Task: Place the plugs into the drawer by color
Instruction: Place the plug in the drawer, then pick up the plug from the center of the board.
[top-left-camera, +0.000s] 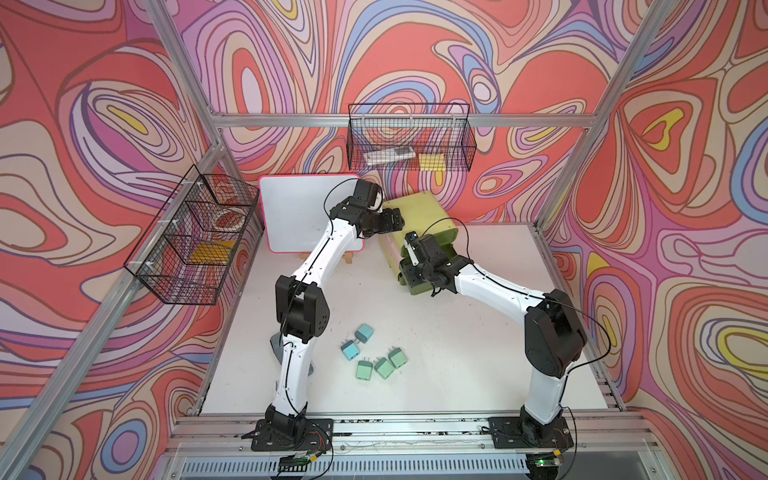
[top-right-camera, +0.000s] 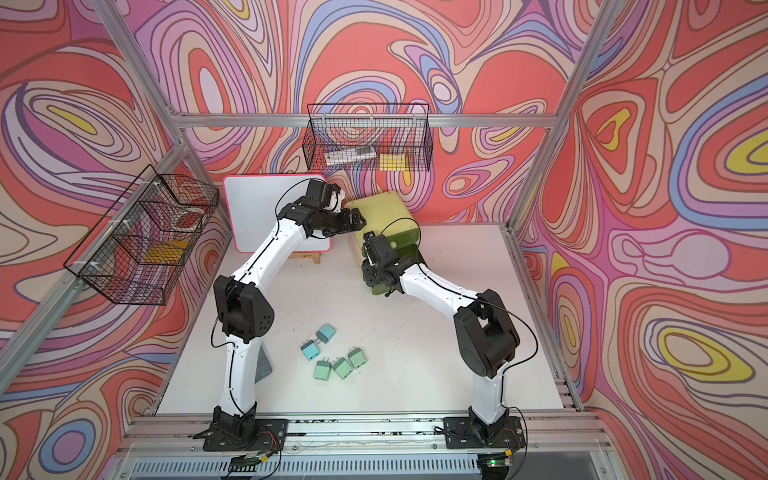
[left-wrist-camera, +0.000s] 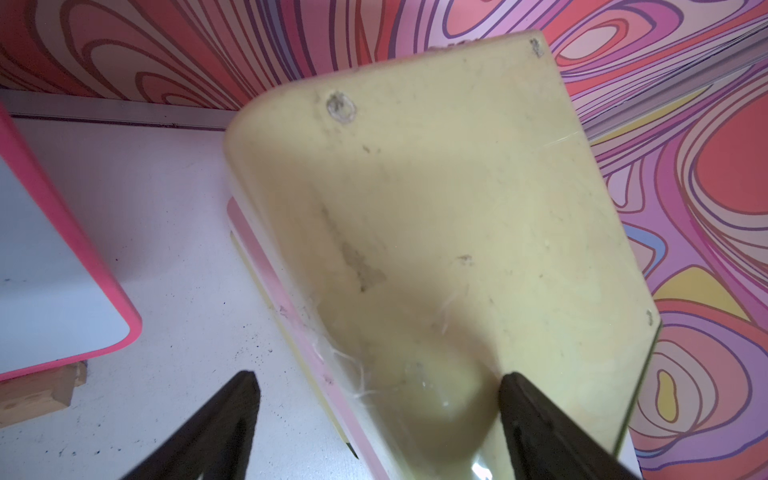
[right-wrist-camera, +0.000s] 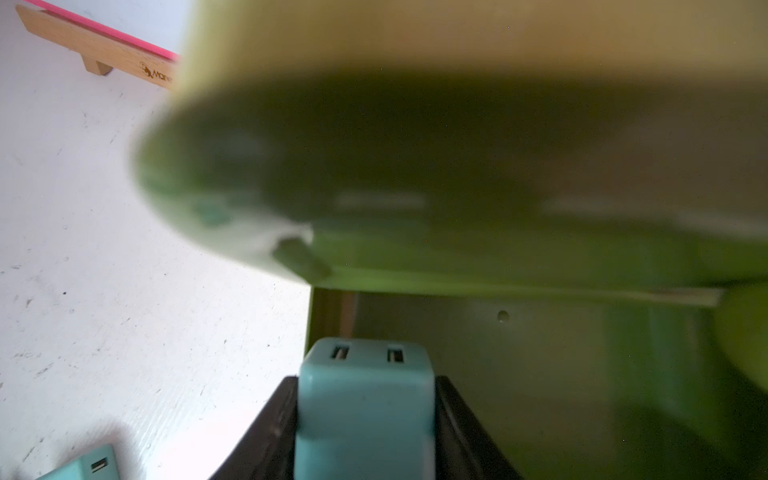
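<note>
Right arm reaches to the front of the drawer chest, which sits at the back of the bench, turned at an angle to the back wall. The right jaws are clamped on one light blue plug, with both fingers against its sides. The plug's two-slot face is in plain sight of the wrist camera. It hangs over a pulled-out drawer, just under the blurred dark green front above it. Can't tell which drawer that is.

Left arm is at the chest's top, on the whiteboard side. The left jaws stand wide apart with nothing held. One finger is over the chest's pale top and the other finger is over bare bench, with the chest's corner between them. Can't tell if either touches the chest.

Loose on the bench toward the front, between the two arms:
- Two loose blue plugs, just beside each other.
- Three mint green plugs in a row, right next to the blue pair.
- One of the loose blue ones also shows at the edge of the right wrist view.

The pink-rimmed whiteboard leans on a wooden stand beside the chest.
</note>
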